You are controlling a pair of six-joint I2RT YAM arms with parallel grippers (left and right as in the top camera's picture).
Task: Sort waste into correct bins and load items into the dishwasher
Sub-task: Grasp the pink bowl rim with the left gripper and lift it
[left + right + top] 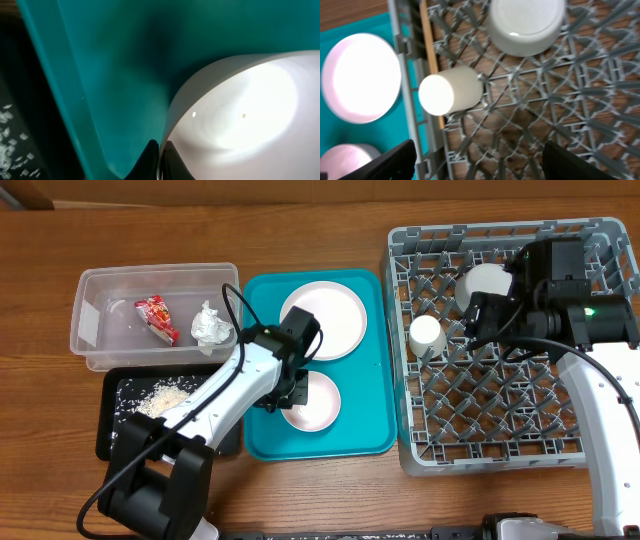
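Observation:
A small white bowl (315,404) sits at the front of the teal tray, and my left gripper (287,393) is shut on its left rim. In the left wrist view the two fingers pinch the thin rim at my left gripper (160,156), one inside the bowl (245,115) and one outside. A large white plate (323,319) lies behind it. My right gripper (480,165) hangs open over the grey dishwasher rack (590,445) with nothing between its fingers. In the rack rest a white cup (427,333) and an upturned bowl (487,284). The right wrist view shows the cup (451,95) leaning upside down.
The clear tub (100,350) at the back left holds a red wrapper (157,317) and a crumpled napkin (211,326). The black tray (110,445) in front of it holds rice scraps (163,398). The teal tray (365,435) lies between the bins and the rack.

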